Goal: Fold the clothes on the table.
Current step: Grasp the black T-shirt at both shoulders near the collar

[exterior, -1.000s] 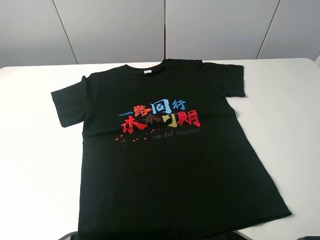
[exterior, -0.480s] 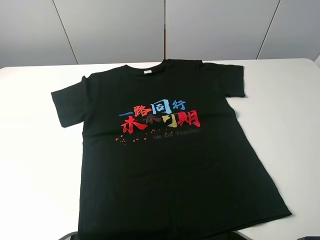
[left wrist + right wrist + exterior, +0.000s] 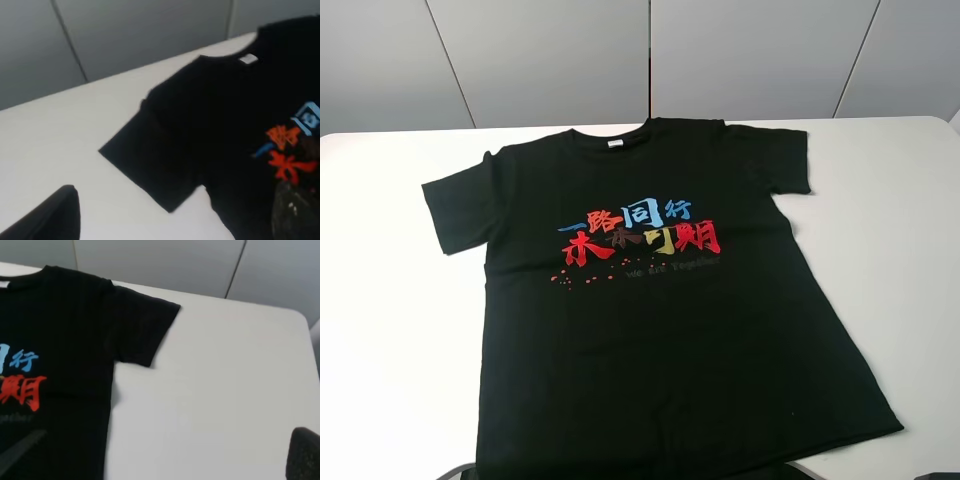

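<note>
From the high camera, the black T-shirt (image 3: pixel 650 330) lies spread flat and face up on the white table (image 3: pixel 380 300). Its collar points to the far edge and its hem reaches the near edge of the view. The red, blue and yellow printed characters (image 3: pixel 640 235) run across the chest, and the white neck label (image 3: pixel 615 143) sits inside the collar. Both short sleeves lie spread out to the sides. Grey wall panels (image 3: pixel 540 60) stand behind the table.

In the left wrist view, the left gripper (image 3: pixel 180 187) shows as two dark fingers (image 3: pixel 50 220) set wide apart with nothing held between them. Beyond them lie the shirt's sleeve (image 3: pixel 150 165) on that arm's side, flat on the table (image 3: pixel 60 130), the neck label (image 3: pixel 248 59) and part of the print (image 3: pixel 290 150).

In the right wrist view, the right gripper (image 3: pixel 172 430) also has its fingers (image 3: pixel 305 455) spread wide and holds nothing. The other sleeve (image 3: pixel 145 325) lies flat on the bare table (image 3: pixel 225 390), with the end of the print (image 3: pixel 20 375) beside it.
</note>
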